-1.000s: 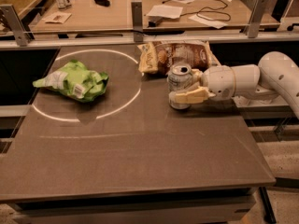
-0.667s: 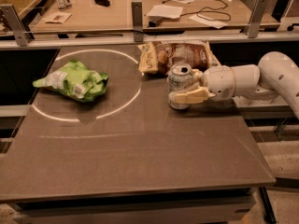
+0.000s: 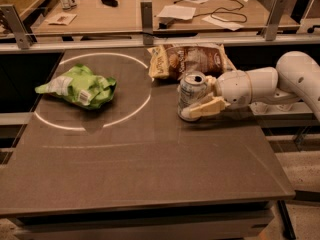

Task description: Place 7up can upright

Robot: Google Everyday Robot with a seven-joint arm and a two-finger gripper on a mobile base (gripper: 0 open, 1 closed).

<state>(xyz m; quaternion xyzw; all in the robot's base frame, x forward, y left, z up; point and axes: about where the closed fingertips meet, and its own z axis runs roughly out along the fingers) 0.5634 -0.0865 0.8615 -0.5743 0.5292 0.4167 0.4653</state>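
In the single camera view, the can (image 3: 191, 91) stands right of the frame's centre on the dark table (image 3: 150, 174), silver top and opening facing up, and its base seems to rest on the surface or just above it; I cannot tell which. The gripper (image 3: 199, 109) reaches in from the right on the white arm (image 3: 252, 86). One cream finger lies across the can's lower front and the other is hidden behind the can, and the jaws are wide open around the can's body. Set against the views from a second ago, almost nothing but the jaws has moved: the can is in the same spot and equally upright, and the gripper is opening at the same height. I take that to mean the lowering is finished and the arm is now letting go. The can looks upright already, so what is left is probably to finish opening the jaws and draw back to the right without nudging the can. A light can like this could tip if a finger drags on it. The brown chip bag (image 3: 187, 59) lies just behind the can, toward the top of the frame. The green snack bag (image 3: 80, 86) sits well apart at the left, inside the white ring (image 3: 142, 106) marked on the table
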